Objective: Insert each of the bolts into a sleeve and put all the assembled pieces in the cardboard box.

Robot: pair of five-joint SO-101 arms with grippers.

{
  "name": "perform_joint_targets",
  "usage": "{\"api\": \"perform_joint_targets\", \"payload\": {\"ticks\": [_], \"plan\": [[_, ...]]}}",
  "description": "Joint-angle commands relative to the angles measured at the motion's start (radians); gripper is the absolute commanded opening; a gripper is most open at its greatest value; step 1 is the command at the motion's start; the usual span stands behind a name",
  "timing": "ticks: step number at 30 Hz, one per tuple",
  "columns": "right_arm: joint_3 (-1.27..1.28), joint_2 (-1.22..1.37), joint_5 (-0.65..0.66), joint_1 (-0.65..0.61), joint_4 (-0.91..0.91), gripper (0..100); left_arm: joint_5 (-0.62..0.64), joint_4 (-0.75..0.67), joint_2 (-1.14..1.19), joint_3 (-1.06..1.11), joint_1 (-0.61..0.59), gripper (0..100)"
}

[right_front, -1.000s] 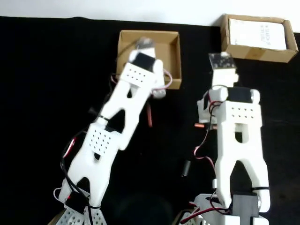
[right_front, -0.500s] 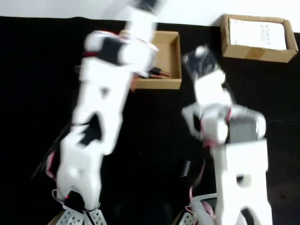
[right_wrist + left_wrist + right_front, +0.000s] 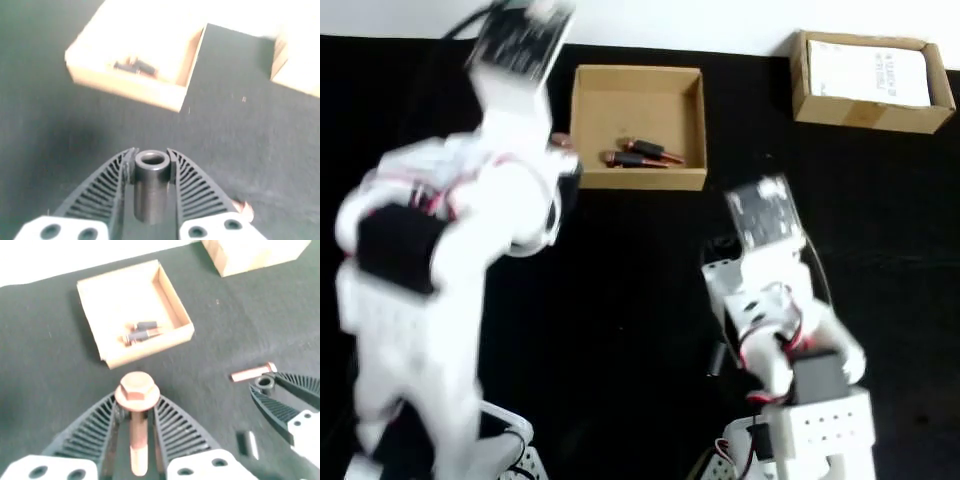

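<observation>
Our left pincer clamps a bolt, head outermost. Our right pincer clamps a sleeve, bore outward. Both hang apart above the surface, so we judge their axes need aligning.

Copper bolt in left jaws, black sleeve in right jaws; box holds seemingly 2 assembled pieces.

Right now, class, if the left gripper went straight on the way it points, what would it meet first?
Most likely the near wall of the cardboard box, ahead of the left gripper and the bolt it holds. Depth is unclear, so the table might come first.
</observation>
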Motion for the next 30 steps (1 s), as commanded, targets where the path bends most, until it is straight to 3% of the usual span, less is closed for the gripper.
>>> {"api": "perform_joint_targets", "payload": {"ticks": [1, 7, 13, 20, 30], "plan": [[0.157, -0.120, -0.124, -0.042, -0.268, 0.7, 0.081, -0.275, -0.067, 0.213, 0.016, 1], [0.360, -0.344, -0.143, -0.130, -0.432, 0.7, 0.399, -0.694, -0.065, 0.466, 0.038, 1], [0.529, -0.499, -0.140, -0.131, -0.476, 0.7, 0.413, -0.967, -0.071, 0.624, 0.173, 1], [0.575, -0.572, -0.138, -0.130, -0.472, 0.7, 0.411, -0.991, -0.079, 0.605, 0.317, 1], [0.565, -0.575, -0.138, -0.130, -0.470, 0.7, 0.397, -0.882, -0.245, 0.667, 0.352, 1]]}}
